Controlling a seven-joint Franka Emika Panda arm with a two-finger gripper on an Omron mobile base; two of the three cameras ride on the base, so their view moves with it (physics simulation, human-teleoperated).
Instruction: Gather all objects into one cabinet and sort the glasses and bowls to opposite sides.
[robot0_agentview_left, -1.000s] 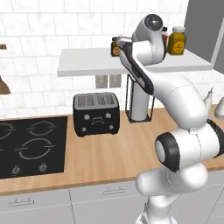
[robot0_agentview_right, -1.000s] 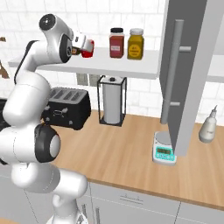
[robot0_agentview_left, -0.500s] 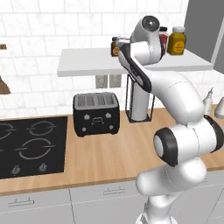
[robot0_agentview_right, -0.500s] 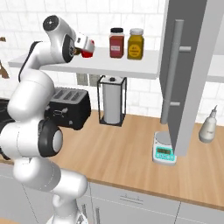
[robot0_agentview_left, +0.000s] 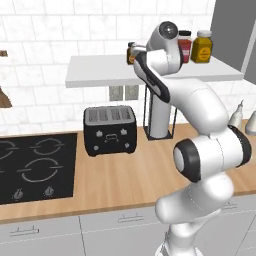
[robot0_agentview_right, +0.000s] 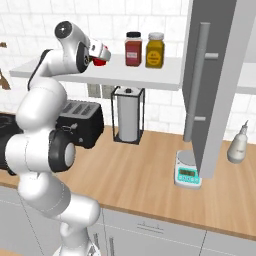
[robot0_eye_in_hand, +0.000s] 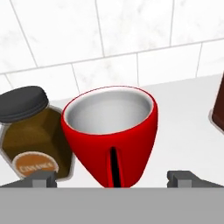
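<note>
One of the glasses, a short glossy red cup, stands upright on the white shelf against the tiled wall. My gripper is open, with one fingertip on each side of the cup's lower part and the cup between them, unheld. From the right base view the red cup peeks out just past my raised hand at shelf height. The cabinet's grey door with its long bar handle hangs open to the right. The bowls are out of view.
A brown lidded jar stands close beside the cup. A red spice jar and a yellow one sit further along the shelf. Below are a toaster, a paper towel holder, a scale and the hob.
The arm has shifted a little towards the shelf, bringing the hand nearer the red cup. The jaws have stayed open.
</note>
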